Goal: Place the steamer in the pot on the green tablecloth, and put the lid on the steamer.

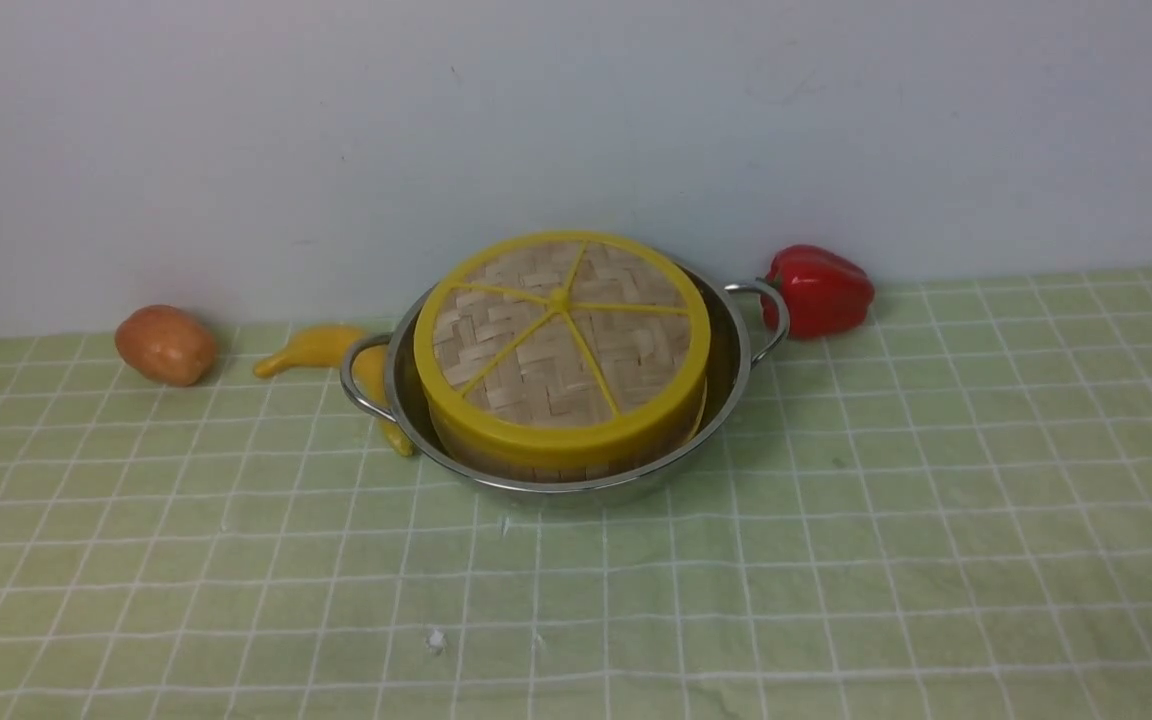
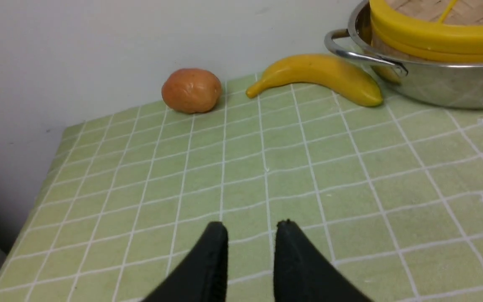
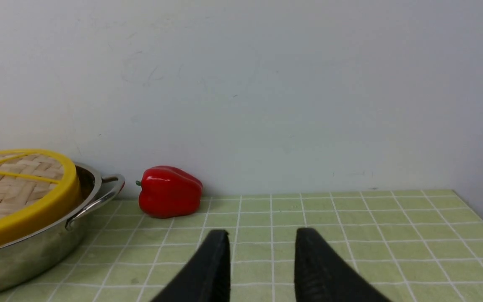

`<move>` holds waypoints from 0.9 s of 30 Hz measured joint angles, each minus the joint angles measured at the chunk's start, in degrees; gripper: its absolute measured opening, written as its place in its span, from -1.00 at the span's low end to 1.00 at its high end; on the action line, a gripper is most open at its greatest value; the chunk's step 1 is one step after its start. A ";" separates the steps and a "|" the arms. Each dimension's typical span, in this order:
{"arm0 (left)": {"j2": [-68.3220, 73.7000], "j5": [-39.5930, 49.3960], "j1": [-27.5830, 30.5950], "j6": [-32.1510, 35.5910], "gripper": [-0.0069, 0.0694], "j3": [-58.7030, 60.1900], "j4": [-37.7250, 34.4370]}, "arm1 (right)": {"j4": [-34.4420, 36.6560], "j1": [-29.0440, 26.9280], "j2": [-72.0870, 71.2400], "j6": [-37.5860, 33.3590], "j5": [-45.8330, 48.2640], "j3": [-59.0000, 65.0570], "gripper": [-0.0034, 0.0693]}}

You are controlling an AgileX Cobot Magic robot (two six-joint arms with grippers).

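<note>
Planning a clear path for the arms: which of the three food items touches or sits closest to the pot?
The banana: it lies against the pot by its left handle. The red pepper sits just past the right handle; the orange-brown fruit lies farthest.

green white-grid tablecloth (image 1: 836, 560), yellow-rimmed woven lid (image 1: 561, 335), red pepper (image 1: 821, 290)

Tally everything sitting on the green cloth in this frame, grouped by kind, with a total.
Cookware: 3 (pot, steamer inside it, lid on top)
Produce: 3 (banana, red bell pepper, round orange-brown fruit)
Total: 6
</note>
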 joint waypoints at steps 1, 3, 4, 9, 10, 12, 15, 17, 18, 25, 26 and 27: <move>0.00 -0.39 0.00 0.00 -0.38 0.35 0.07 | 0.00 0.00 0.00 0.00 0.00 0.00 -0.25; -0.02 -0.55 0.00 0.00 -0.37 0.89 0.12 | 0.00 0.00 0.00 0.00 0.00 0.00 -0.25; -0.02 -0.55 0.00 0.00 -0.37 1.12 0.12 | 0.00 0.00 0.00 0.00 0.00 0.00 -0.25; -0.11 -0.55 0.00 0.00 -0.37 1.24 0.12 | 0.00 0.00 0.00 0.00 0.00 0.00 -0.25; -0.11 -0.55 0.00 0.00 -0.37 1.24 0.12 | 0.00 0.00 0.00 0.00 0.00 0.00 -0.25; -0.11 -0.55 0.00 0.00 -0.36 1.24 0.12 | 0.00 0.00 0.00 0.00 0.00 0.00 -0.25; -0.11 -0.55 0.00 0.00 -0.34 1.24 0.12 | 0.00 0.00 0.00 0.00 0.00 0.00 -0.25; -0.11 -0.55 0.00 0.00 -0.34 1.24 0.12 | 0.00 0.00 0.00 0.00 0.00 0.00 -0.25; -0.11 -0.55 0.00 0.00 -0.34 1.24 0.12 | 0.00 0.00 0.00 0.00 0.00 0.00 -0.25; -0.11 -0.60 0.00 0.00 -0.30 1.24 0.12 | 0.00 0.00 0.00 0.00 0.00 0.00 -0.25; -0.11 -0.60 0.00 0.00 -0.29 1.24 0.12 | 0.00 0.00 0.00 0.00 0.00 0.00 -0.25; -0.11 -0.60 0.00 0.00 -0.29 1.24 0.12 | 0.00 0.00 0.00 0.00 0.00 0.00 -0.25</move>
